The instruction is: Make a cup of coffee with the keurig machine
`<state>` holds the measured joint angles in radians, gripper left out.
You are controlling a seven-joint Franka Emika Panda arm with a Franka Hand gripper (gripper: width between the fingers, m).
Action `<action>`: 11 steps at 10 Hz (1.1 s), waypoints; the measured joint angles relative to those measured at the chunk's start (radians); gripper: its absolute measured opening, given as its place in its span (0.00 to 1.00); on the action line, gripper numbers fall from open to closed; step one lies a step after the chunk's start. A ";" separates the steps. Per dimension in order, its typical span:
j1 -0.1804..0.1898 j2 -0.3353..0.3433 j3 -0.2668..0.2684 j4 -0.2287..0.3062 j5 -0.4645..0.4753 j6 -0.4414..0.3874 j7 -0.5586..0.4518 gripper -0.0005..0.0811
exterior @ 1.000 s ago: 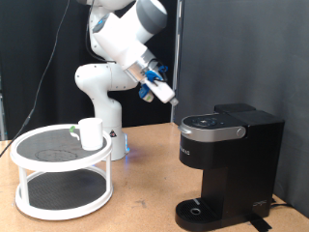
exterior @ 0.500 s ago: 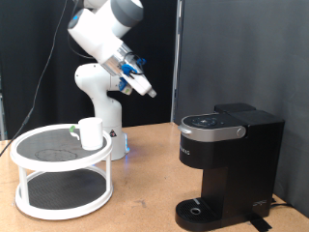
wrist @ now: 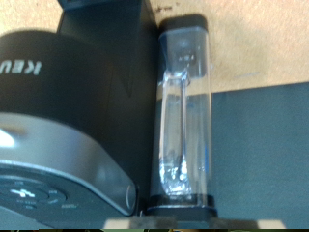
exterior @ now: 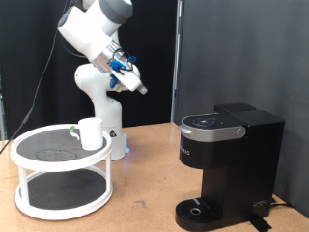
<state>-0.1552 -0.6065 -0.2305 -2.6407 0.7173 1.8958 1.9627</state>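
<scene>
Wooden worktop against a black backdrop, a pale wall strip at the exterior view's left. Nearest me, at the front right corner of the worktop, stands the keurig machine (exterior: pixel 228 166): black, lid down, grey control panel on top, round drip tray (exterior: pixel 198 210) at its foot with nothing standing on it. At the front left corner sits a white two-tier round rack (exterior: pixel 62 170) with dark mesh shelves, and the cup (exterior: pixel 91 133) stands upright on its upper tier, toward the right edge of that shelf, untouched and well apart from the machine. The small greenish spot beside it is part of the cup's handle. Behind the rack, near the back edge of the worktop, is the arm's white base. The gripper (exterior: pixel 140 88) hangs high above the back of the table, between rack and machine, fingers slanting down toward the exterior view's right. Over the last second it has swung up and away from the space just above the machine's lid, toward the exterior view's left. I cannot tell from either view whether the jaws are open or closed; nothing shows between them. The wrist view looks onto the machine's dark body and its clear water tank (wrist: pixel 183 116), fingertips at the bottom edge. My read: the arm has drawn off the machine empty-handed, and the cup is not yet under the spout.
</scene>
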 joint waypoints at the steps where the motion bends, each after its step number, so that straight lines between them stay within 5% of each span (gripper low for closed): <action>1: -0.020 -0.017 -0.021 -0.006 -0.030 -0.030 -0.012 0.01; 6: -0.137 -0.040 -0.141 0.005 -0.217 -0.247 -0.016 0.01; 9: -0.150 -0.044 -0.155 0.003 -0.230 -0.259 -0.030 0.01; 11: -0.181 -0.055 -0.162 -0.010 -0.278 -0.190 -0.066 0.01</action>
<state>-0.3362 -0.6610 -0.3929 -2.6507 0.4395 1.7060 1.8966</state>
